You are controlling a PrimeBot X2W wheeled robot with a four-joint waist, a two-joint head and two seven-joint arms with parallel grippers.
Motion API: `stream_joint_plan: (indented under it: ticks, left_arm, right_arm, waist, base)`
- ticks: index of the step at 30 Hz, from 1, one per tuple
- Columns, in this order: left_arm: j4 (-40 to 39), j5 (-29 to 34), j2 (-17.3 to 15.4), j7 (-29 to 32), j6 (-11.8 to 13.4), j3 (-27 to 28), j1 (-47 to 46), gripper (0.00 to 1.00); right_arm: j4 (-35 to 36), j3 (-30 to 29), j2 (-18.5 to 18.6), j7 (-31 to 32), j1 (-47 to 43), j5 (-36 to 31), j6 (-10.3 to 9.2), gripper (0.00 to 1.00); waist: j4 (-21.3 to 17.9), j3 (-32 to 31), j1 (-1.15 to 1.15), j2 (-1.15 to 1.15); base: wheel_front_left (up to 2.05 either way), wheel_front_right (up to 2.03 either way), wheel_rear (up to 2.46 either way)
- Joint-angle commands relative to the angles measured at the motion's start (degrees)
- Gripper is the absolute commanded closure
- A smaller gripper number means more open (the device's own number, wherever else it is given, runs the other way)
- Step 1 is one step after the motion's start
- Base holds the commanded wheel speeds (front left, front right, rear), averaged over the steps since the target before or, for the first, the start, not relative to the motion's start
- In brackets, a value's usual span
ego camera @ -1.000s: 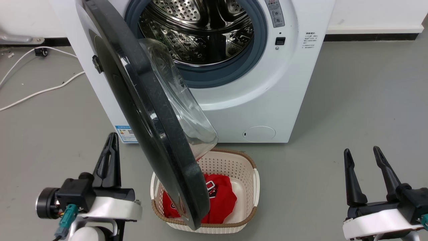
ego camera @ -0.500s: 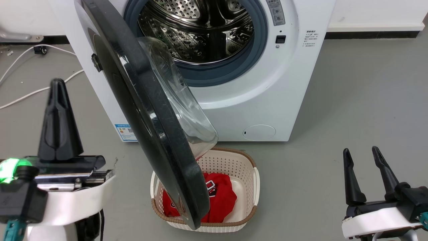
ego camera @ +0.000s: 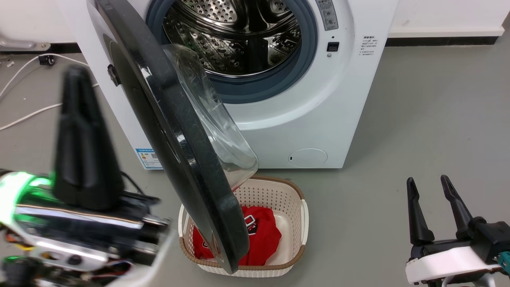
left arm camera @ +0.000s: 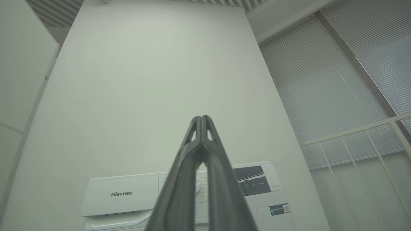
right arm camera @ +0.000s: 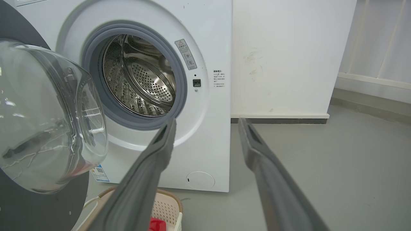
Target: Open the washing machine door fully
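Jaws: left gripper (left arm camera: 201, 118) clenched on nothing, tips together; right gripper (ego camera: 427, 180) released, empty. Count: two grippers, one washing machine (ego camera: 318, 119), one washing machine door (ego camera: 175, 151), one basket (ego camera: 295, 199) (one red garment (ego camera: 263, 239) inside). Door stands partway out from the machine's front, attached at the machine's left, over the basket, between both jaws, touching neither.

Grey floor (ego camera: 418, 119) all round; white wall (ego camera: 438, 16) at 12 o'clock, dark skirting (ego camera: 438, 41) below; white cable (ego camera: 28, 116) at 10 o'clock; blinds (left arm camera: 321, 89) at upper right in the left wrist view.
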State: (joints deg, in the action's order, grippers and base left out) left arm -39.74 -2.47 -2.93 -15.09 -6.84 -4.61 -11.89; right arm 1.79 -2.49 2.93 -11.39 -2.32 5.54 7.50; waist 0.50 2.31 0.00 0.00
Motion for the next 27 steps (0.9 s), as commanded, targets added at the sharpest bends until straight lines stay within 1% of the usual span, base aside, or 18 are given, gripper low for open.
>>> stream_joint_plan:
  ticks: [1,4,8,12,17,21,25,27]
  left_arm:
    - [0.13,-0.49,-0.23,-0.09,-0.26,-1.47,1.00,1.00]
    - [2.17,-1.99,-1.06,-0.08,-0.53,-8.16,3.74,1.00]
    - [7.08,-3.79,-3.35,-0.10,-0.64,-16.68,7.62,1.00]
    - [14.20,-5.50,-5.91,-0.10,-0.68,-22.26,11.28,1.00]
    - [24.31,-6.66,-8.68,0.04,-0.69,-25.74,15.74,1.00]
    - [31.13,-7.20,-9.76,0.57,-0.69,-27.32,17.54,1.00]
    - [35.98,-7.17,-8.99,0.30,-0.63,-27.64,16.25,1.00]
    - [37.58,-6.95,-8.10,0.16,-0.10,-27.16,14.92,1.00]
  right_arm:
    - [-0.15,0.07,-0.10,-0.20,0.51,0.42,-0.02,0.00]
    - [-0.33,0.12,-0.10,-0.20,0.09,0.48,-0.02,0.00]
    - [-0.39,0.11,-0.09,-0.10,-0.18,0.60,-0.02,0.00]
    - [-0.55,0.40,-0.09,0.01,-0.29,0.76,-0.02,0.00]
    - [-0.76,0.54,-0.09,0.05,-0.45,1.10,-0.02,0.00]
    - [-0.95,0.49,-0.10,0.01,-0.52,1.46,-0.02,0.00]
    - [-1.19,0.67,-0.10,-0.01,0.07,1.76,-0.02,0.00]
    - [-1.30,0.78,-0.10,-0.03,0.38,1.87,-0.02,0.00]
  waist:
    - [-0.05,-0.18,0.00,0.00]
    - [-0.06,-0.53,0.00,0.00]
    - [0.14,-0.65,0.00,0.00]
    - [0.27,-0.70,0.00,0.00]
    - [0.30,-0.55,0.00,0.00]
    - [0.47,-0.31,0.00,0.00]
    - [0.60,0.12,0.00,0.00]
    - [0.60,0.30,0.00,0.00]
  base:
    - [0.00,0.00,0.00]
    - [0.00,0.00,0.00]
    - [0.00,0.00,0.00]
    - [0.00,0.00,0.00]
    - [0.00,0.00,0.00]
    - [0.00,0.00,0.00]
    - [0.00,0.00,0.00]
    - [0.00,0.00,0.00]
